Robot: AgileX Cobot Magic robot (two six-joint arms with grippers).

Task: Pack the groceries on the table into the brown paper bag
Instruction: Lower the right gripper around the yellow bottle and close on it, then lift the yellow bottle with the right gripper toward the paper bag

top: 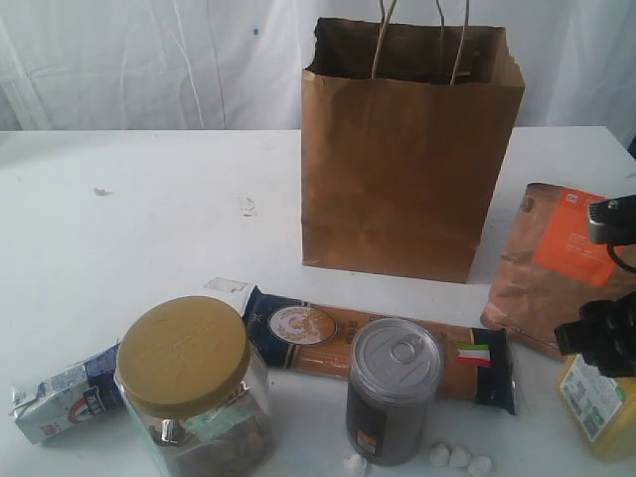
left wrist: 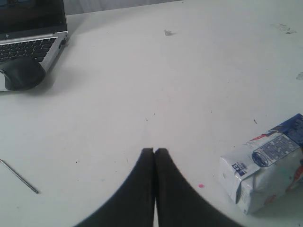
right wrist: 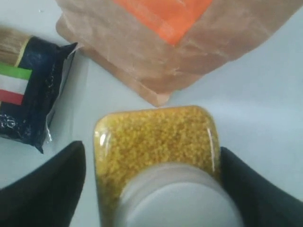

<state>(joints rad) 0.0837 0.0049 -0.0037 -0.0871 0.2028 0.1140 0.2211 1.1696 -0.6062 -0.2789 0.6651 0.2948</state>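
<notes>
A: Exterior view first: where does the bag (top: 407,159) stand?

B: Upright at the far middle of the surface (top: 169,209), with its mouth and cord handles up.

A: And the spaghetti (top: 328,338)?

B: Flat in front of the bag. Its long axis runs across the view, coming slightly nearer at the right, and its flag end points right. The can (top: 393,393) stands upright in front of it and hides part of it. The jar (top: 189,388) stands at the near left, gold lid up. The carton (top: 60,397) lies on its side to the left, one end hidden behind the jar.

A: The right side?

B: The pouch (top: 547,263) lies flat to the right of the bag, orange label up, long axis running far to near. Just nearer, at the view's edge, the yellow packet (top: 601,402) stands upright.

A: The right claw (right wrist: 151,158)?

B: Spread wide, with one finger (right wrist: 52,184) on each side of the packet. The packet's long axis runs along the fingers. I cannot tell whether the fingers touch it.

A: The left claw (left wrist: 155,152)?

B: Closed, fingers pressed together and holding nothing. It is over bare surface, with the carton near.
</notes>
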